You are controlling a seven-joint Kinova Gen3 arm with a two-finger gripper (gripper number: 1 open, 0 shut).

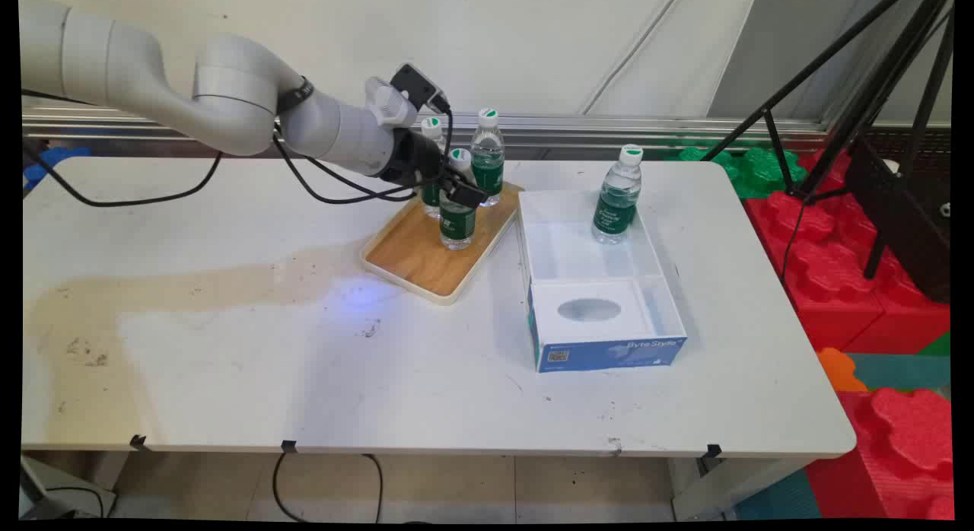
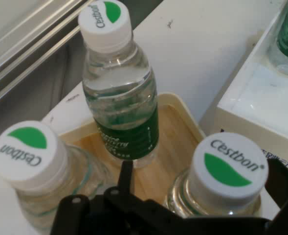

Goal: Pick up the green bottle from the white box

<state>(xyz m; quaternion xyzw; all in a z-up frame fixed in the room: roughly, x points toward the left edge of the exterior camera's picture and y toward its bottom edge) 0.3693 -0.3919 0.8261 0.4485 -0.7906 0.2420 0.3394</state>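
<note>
Main view: the gripper [image 1: 462, 190] sits at the neck of the front bottle [image 1: 457, 201], one of three green-labelled water bottles upright on the wooden tray [image 1: 415, 261]. The back-right bottle [image 1: 487, 157] and the back-left bottle [image 1: 432, 135] stand behind it on the tray. Just right of the tray lies an open white box [image 1: 601, 287] with a fourth bottle [image 1: 617, 195] standing in its far end. The white table [image 1: 304, 364] shows the arm's tan shadow left of the tray. Red and green foam blocks [image 1: 860, 272] and a black tripod [image 1: 852, 82] stand well right of the tray.

Hand view: the finger [image 2: 125, 175] rises between two Cestbon caps; the front bottle [image 2: 228, 171] lies between the fingers. They are open and do not clamp it.
</note>
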